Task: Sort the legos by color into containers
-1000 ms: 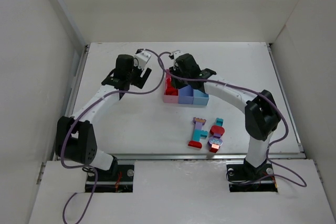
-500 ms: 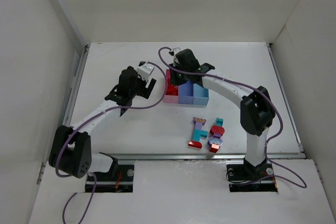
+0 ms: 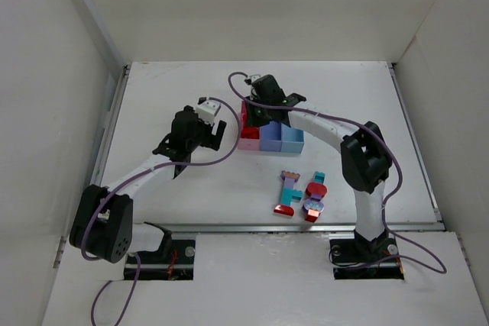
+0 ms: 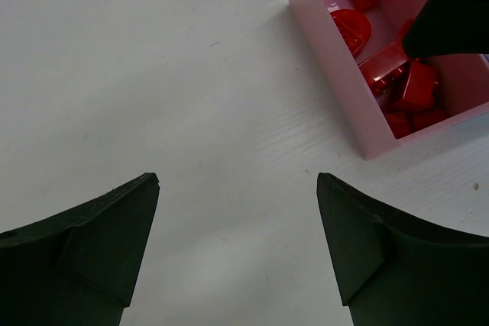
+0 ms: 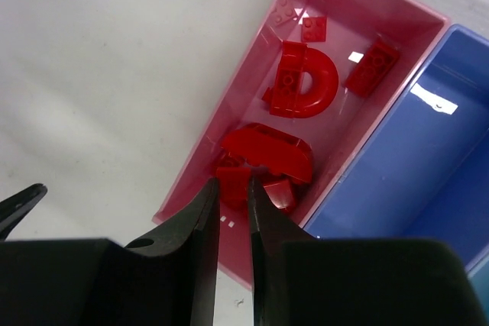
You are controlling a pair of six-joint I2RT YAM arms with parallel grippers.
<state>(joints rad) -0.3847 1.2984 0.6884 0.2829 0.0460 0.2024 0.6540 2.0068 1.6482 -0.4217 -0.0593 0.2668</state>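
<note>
My right claw (image 5: 233, 188) hangs over the pink bin (image 5: 243, 85), tips almost together, a small red lego seemingly pinched. The left claw (image 4: 237, 188) gapes wide over bare counter (image 4: 153, 74), at 9 o'clock of the bins (image 3: 271, 139). I count three bins, about seven red legos (image 5: 302, 82) in the pink one, and about eight loose pieces (image 3: 299, 195) at 5 o'clock. They look like light, stiff, slick plastic, so I'd pinch the flat sides, not the studs.

Lab rig: white panels (image 3: 46, 74) enclose the table (image 3: 176, 188).

Loose legos (image 3: 299, 195) lie on the table (image 3: 176, 188) before the containers (image 3: 273, 143).
</note>
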